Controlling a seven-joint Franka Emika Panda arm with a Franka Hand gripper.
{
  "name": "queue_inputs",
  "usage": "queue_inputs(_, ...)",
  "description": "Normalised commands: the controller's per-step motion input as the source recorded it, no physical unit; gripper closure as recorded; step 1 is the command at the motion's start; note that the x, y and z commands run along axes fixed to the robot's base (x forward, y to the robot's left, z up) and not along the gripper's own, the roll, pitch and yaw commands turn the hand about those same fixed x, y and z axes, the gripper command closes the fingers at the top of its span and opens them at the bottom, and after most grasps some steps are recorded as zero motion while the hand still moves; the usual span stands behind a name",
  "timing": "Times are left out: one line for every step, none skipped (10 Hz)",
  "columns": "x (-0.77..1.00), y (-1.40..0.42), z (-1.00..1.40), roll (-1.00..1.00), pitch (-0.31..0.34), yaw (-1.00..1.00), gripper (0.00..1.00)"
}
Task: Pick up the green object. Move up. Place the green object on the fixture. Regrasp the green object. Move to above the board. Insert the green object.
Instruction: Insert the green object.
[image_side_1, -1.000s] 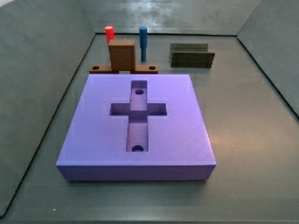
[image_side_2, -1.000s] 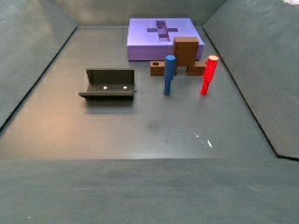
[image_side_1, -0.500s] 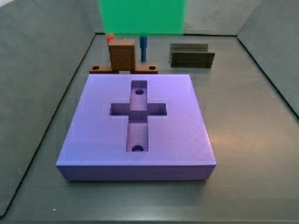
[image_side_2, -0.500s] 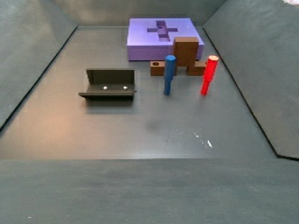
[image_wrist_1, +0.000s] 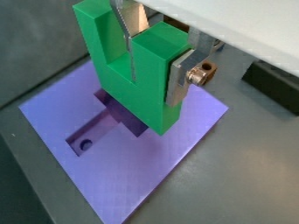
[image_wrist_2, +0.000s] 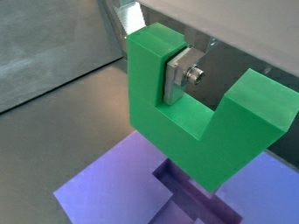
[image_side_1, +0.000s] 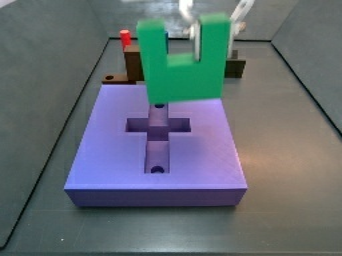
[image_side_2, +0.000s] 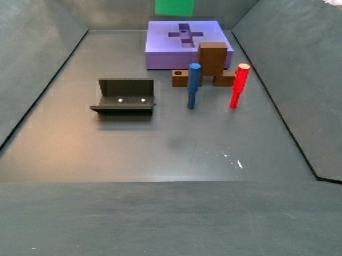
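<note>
**A:** Start with the big things. What sits on the desk (image_side_2: 174, 150)?

**B:** The board (image_side_1: 158, 145) — the purple slab with the cross-shaped recess (image_side_1: 158, 126) and two small round holes. In a side view it lies at the far end of the desk, with the fixture (image_side_2: 124, 97) well apart from it and empty. A tan wooden block (image_side_2: 211, 62) with a blue peg (image_side_2: 194, 85) and a red peg (image_side_2: 239, 86) stands near the board.

**A:** And the green object?

**B:** The green object (image_side_1: 177, 68) hangs over the board, prongs up, its solid base down toward the recess. No contact with the slab shows in any view.

**A:** The tool?

**B:** The tool (image_wrist_1: 156, 45) is clamped on one prong: a silver finger (image_wrist_1: 183, 72) lies flat on that prong's outer face, another drops into the notch.

**A:** So which step is this?

**B:** By my reading, the move to above the board, close to done — insertion not yet begun.

**A:** What does the next move call for?

**B:** Squaring the base with the recess, then a straight, slow descent. In both wrist views the recess (image_wrist_2: 187, 188) shows just beneath the piece, though I cannot tell whether the alignment is exact.
</note>
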Motion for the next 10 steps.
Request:
queue_inputs(-0.3, -0.04, -0.53, 0.16, -0.324, 0.11, 1.0)
queue_inputs(-0.19, -0.04, -0.32, 0.23, -0.18, 0.0, 1.0)
queue_inputs(0.0, -0.11, -0.15, 0.35, 0.0, -0.18, 1.0)
queue_inputs(0.0, -0.07, -0.12, 0.3, 0.0, -0.14, 1.0)
queue_inputs(-0.04, 0.0, -0.22, 0.11, 0.0, 0.0, 1.0)
queue_inputs(-0.05, 0.0, -0.32, 0.02, -0.037, 0.0, 1.0)
queue_inputs(-0.15, -0.01, -0.37, 0.07, -0.041, 0.18, 1.0)
queue_inputs(-0.23, -0.09, -0.25, 0.08, -0.026, 0.26, 1.0)
queue_inputs(-0.27, -0.09, -0.07, 0.04, -0.029, 0.26, 1.0)
queue_inputs(-0.23, -0.15, 0.0, 0.02, -0.011, 0.18, 1.0)
